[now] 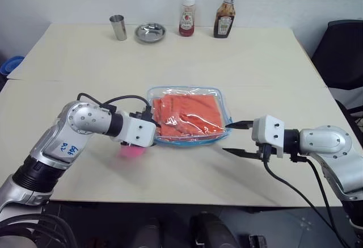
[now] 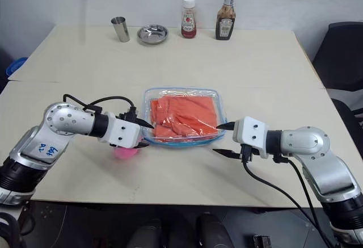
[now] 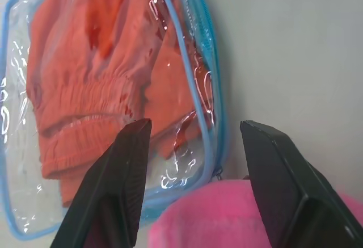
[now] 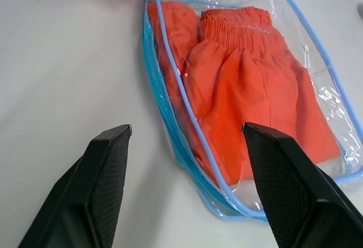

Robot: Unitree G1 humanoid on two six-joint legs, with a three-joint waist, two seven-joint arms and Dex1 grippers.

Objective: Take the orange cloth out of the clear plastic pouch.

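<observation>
Two spread grippers, left and right, flank my clear plastic pouch; orange cloth inside; bottle labels unreadable.

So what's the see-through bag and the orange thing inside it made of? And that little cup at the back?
The clear plastic pouch looks like shiny soft plastic: it's see-through, with bright wrinkly glints and a light blue edge. The orange cloth looks like soft matte fabric, with folds and a gathered, stitched band. The cup looks like metal, probably steel, being grey and shiny.
</observation>
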